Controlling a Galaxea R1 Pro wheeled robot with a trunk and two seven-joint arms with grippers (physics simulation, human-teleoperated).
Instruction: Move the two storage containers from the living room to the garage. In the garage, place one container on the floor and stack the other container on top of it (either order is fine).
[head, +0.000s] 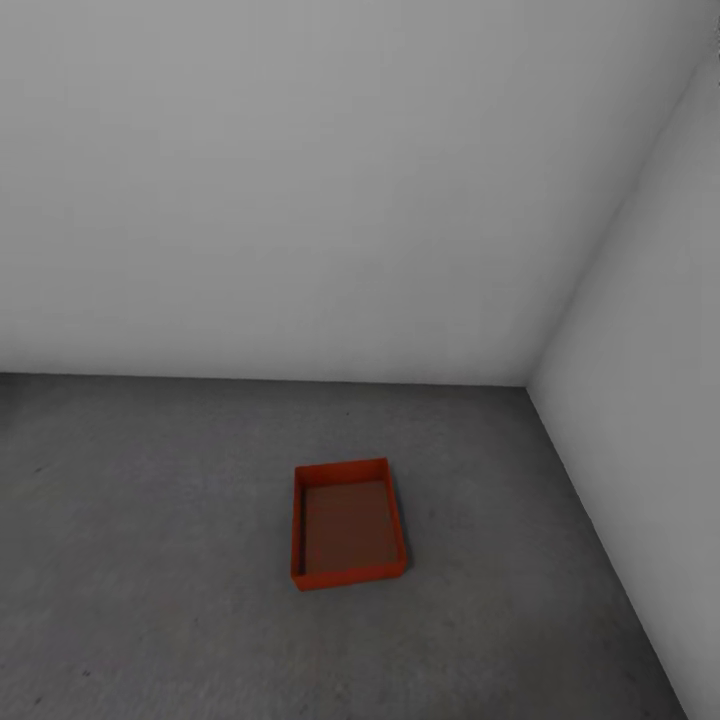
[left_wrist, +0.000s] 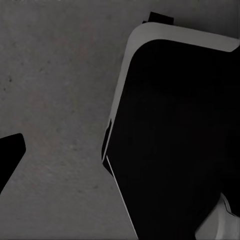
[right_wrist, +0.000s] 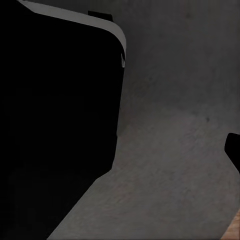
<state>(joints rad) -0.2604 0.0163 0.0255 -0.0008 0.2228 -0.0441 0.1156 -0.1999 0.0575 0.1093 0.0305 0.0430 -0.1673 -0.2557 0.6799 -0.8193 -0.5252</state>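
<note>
1 container (head: 348, 524) lies on the garage floor (head: 150, 560), so we judge fetching the 2nd is next; we cannot tell our jaws' state.

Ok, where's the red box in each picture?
Head view: the storage container sits on the floor, low and middle, near the walls' corner.
Left wrist view: grey floor beside the robot's dark body.
Right wrist view: same floor; an orange sliver, too small to tell.
Shared landmark: the floor.

Dim, even, soft-focus renders; pale walls (head: 300, 180) brightest, wrist views darker
</note>
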